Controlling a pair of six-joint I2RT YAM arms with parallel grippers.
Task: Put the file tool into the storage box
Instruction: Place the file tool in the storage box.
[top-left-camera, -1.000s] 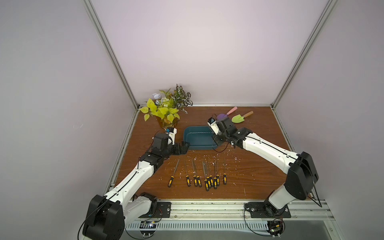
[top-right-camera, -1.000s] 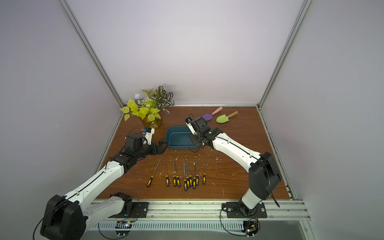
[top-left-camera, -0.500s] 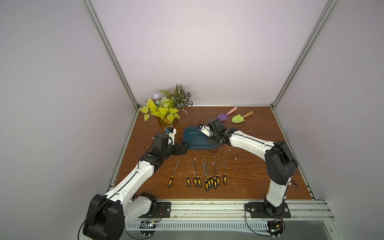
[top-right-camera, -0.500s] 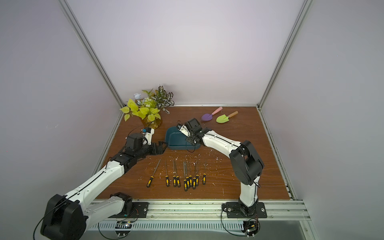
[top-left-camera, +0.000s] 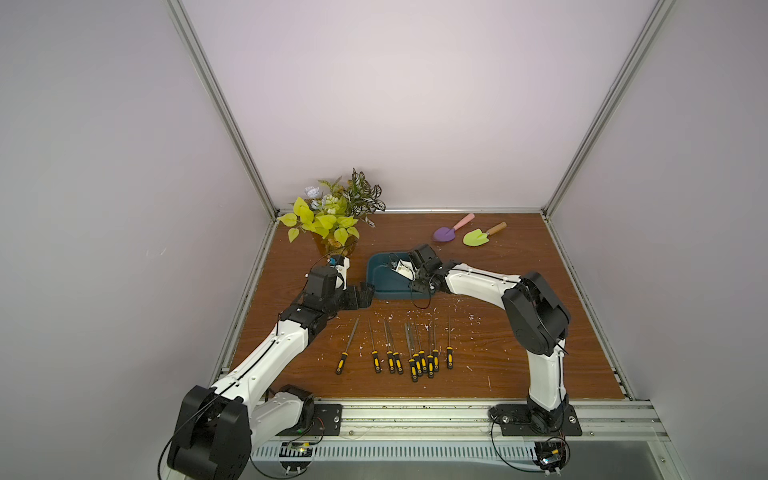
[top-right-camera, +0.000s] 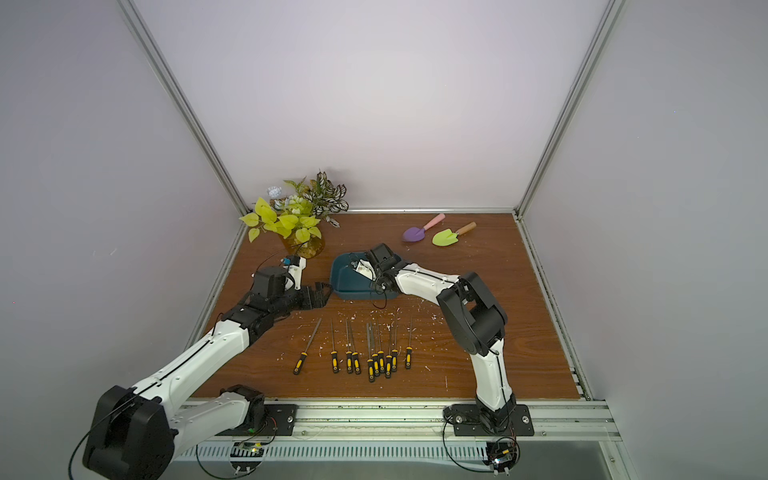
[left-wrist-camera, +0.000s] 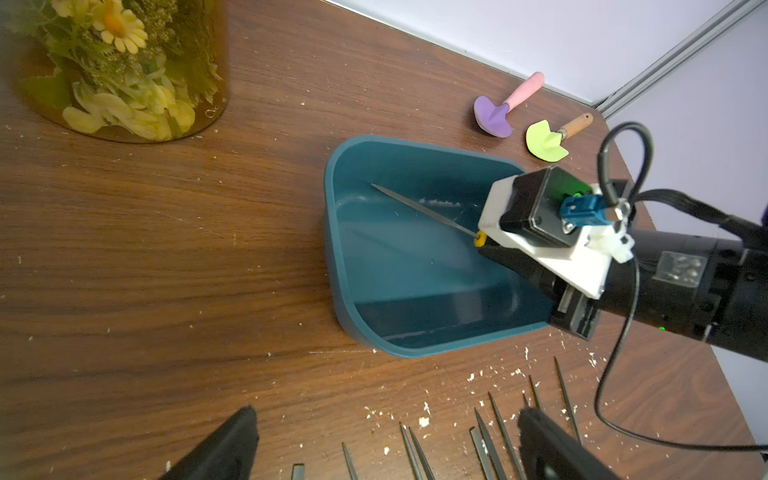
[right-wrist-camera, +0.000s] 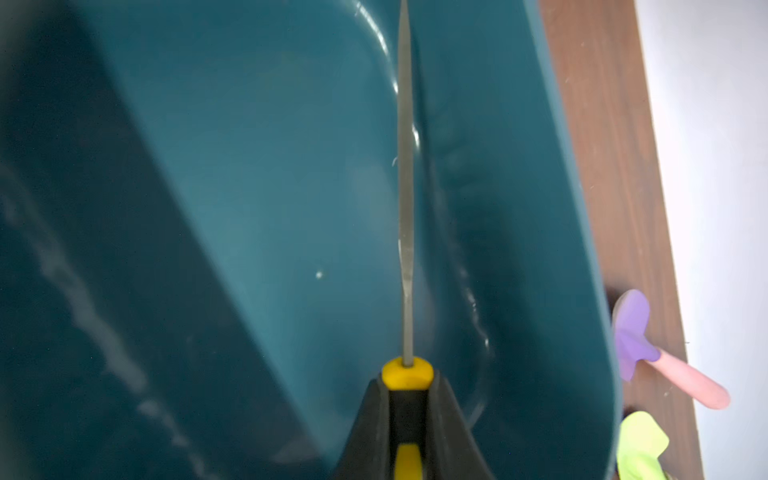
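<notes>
While the right claw (right-wrist-camera: 407, 395) is clamped on the yellow-black handle of the slim grey steel file (right-wrist-camera: 405, 199), blade pointing ahead of it w/ tip prob. touching the floor of the shallow dark-teal plastic storage box (left-wrist-camera: 395, 257), step = placing; next: lower handle, open up.

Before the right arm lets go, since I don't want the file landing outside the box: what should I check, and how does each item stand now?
1. Right gripper, jaws shut on the black-and-yellow handle of the thin grey metal file: ok.
2. File's blade inside the rim of the dark teal plastic storage box: ok.
3. Blade tip resting on the box floor: cannot tell.
4. Left gripper, jaws open, beside the box and apart from it: ok.
5. Spare files in a row on the brown wooden table, apart from the box: ok.
</notes>
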